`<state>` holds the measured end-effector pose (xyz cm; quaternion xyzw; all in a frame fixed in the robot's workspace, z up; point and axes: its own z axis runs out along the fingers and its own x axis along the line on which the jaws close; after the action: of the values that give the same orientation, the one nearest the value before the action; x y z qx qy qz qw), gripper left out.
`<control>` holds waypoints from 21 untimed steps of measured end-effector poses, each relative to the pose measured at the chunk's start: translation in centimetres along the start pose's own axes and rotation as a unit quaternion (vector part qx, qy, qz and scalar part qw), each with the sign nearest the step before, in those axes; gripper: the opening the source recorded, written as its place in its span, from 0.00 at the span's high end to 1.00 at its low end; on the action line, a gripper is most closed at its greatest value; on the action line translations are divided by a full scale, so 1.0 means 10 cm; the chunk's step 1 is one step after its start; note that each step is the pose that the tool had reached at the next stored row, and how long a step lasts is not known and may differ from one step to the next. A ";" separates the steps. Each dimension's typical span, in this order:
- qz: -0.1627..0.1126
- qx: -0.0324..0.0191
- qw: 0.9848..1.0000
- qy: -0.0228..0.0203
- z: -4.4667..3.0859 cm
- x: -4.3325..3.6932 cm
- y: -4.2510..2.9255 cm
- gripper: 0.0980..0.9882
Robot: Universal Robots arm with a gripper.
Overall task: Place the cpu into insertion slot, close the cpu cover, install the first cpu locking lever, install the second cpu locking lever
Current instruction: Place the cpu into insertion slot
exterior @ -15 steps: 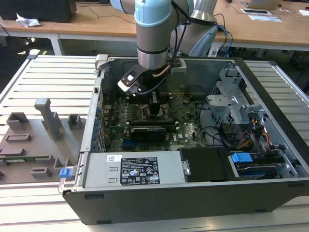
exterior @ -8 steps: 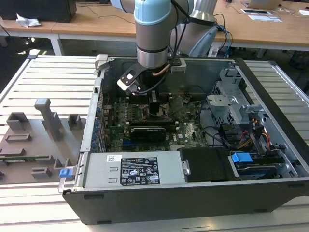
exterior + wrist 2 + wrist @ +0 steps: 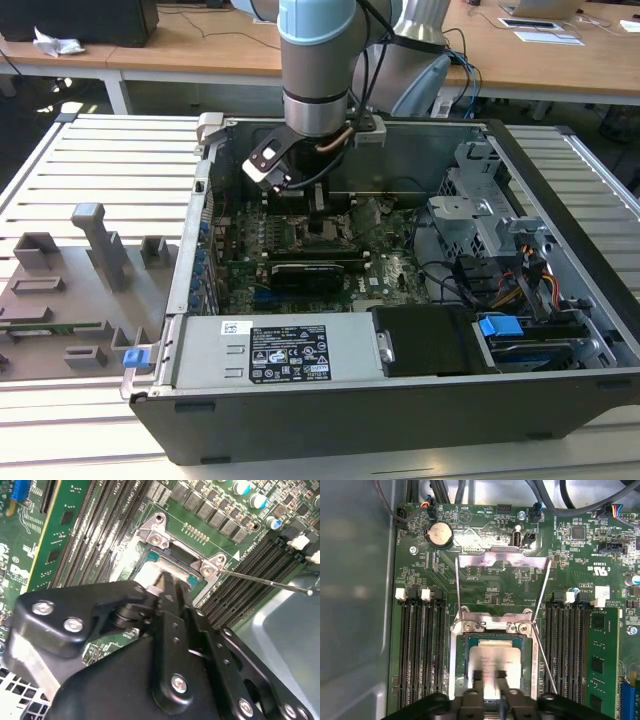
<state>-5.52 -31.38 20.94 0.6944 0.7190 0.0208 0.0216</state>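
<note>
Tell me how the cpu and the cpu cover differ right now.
The cpu lies flat within the insertion slot, while the cpu cover is swung open, clear of the slot. The cpu has a solid silver-grey top; the cpu cover is a thin frame whose open window shows the board behind it. The cpu looks smaller than the cpu cover. Both are squarish silver metal.
</note>
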 end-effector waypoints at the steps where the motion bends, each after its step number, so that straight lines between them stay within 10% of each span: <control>1: 0.000 0.000 1.000 0.000 0.001 -0.022 0.000 0.98; 12: 0.000 0.003 1.000 0.000 0.070 -0.059 0.083 0.99; 21: 0.000 0.003 1.000 0.000 -0.177 -0.060 0.129 0.99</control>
<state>-4.31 -31.93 22.78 0.6944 0.7191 0.0188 0.0195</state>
